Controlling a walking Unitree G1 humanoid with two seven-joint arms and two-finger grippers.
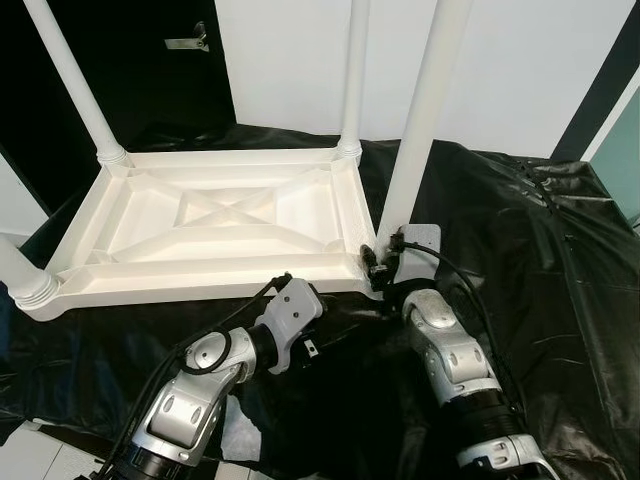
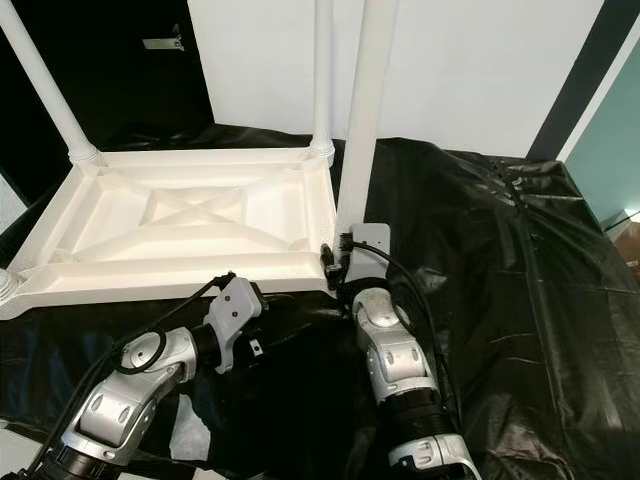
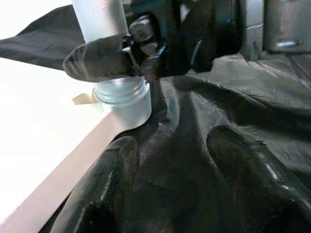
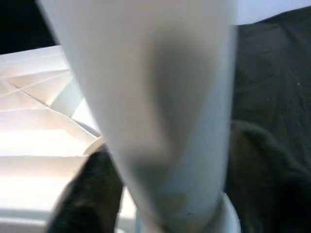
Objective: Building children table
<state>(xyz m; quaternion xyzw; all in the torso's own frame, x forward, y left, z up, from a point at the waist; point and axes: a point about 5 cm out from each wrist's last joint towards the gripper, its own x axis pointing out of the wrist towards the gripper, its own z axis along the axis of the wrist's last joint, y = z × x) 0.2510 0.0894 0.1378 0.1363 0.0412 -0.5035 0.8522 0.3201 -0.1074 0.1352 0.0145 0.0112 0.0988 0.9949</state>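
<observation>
The white plastic table top (image 1: 210, 225) lies upside down on a black sheet (image 1: 520, 260), its ribbed underside facing up; white legs stand in its corners, and the near right leg (image 1: 420, 120) rises from the corner socket just ahead of the robot; the right gripper (image 1: 378, 262) is open around the base of that leg, one dark finger (image 4: 92, 194) showing beside the blurred white tube; the left gripper (image 3: 170, 160) sits low by the table's near edge, fingers spread apart over the black sheet, holding nothing; the legs' upper ends are cut off by the frame; behind stand a white wall (image 1: 520, 60) and a dark doorway (image 1: 150, 70).
</observation>
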